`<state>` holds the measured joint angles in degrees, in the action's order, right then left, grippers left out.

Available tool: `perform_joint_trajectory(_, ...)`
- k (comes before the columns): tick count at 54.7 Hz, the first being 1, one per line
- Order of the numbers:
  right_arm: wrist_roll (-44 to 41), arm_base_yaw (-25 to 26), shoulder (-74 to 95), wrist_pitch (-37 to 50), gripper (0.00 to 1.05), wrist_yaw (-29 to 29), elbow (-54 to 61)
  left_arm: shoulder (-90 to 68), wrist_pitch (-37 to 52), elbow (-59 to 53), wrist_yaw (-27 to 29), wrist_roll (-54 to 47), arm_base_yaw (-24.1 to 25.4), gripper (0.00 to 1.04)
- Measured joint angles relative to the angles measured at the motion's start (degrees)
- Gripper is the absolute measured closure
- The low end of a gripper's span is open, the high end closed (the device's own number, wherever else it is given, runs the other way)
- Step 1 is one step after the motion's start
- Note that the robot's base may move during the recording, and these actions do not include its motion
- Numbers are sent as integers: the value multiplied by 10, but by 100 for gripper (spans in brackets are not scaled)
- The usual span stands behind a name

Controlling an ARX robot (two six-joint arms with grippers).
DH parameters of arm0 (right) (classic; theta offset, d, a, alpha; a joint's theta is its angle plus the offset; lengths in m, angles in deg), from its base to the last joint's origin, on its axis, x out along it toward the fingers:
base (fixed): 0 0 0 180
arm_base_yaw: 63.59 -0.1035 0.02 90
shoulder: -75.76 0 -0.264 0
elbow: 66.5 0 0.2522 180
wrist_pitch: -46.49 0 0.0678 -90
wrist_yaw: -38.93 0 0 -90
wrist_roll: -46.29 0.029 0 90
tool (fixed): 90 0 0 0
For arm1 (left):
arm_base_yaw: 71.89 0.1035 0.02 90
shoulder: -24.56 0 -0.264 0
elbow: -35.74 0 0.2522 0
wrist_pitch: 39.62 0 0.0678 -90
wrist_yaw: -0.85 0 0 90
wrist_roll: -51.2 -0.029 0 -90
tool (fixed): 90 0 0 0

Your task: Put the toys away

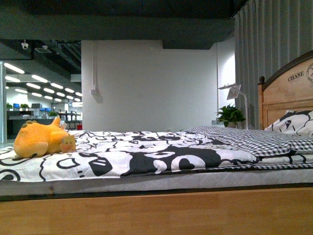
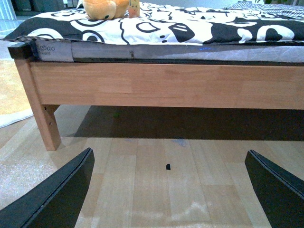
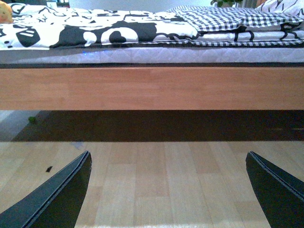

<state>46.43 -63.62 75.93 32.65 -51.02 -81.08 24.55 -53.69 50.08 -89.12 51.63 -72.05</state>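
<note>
The left gripper point(image 2: 168, 152) and right gripper point(image 3: 167, 153) each hang with jaws spread wide, empty, over floorboards point(image 2: 156, 199) in front of the bed point(image 2: 166, 85). Only the front view shows the two plush toys point(image 1: 41, 139) whole. They lie on the quilt point(image 1: 146, 156) at the end far from the headboard point(image 1: 286, 93).

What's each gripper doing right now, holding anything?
Left gripper: open, holding nothing.
Right gripper: open, holding nothing.
</note>
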Motion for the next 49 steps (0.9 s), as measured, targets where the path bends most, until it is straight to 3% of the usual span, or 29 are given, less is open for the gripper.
perform_joint_trajectory(49, 0, 0, 0, 0, 7, 0, 0, 0, 0, 0, 0, 0, 0, 6)
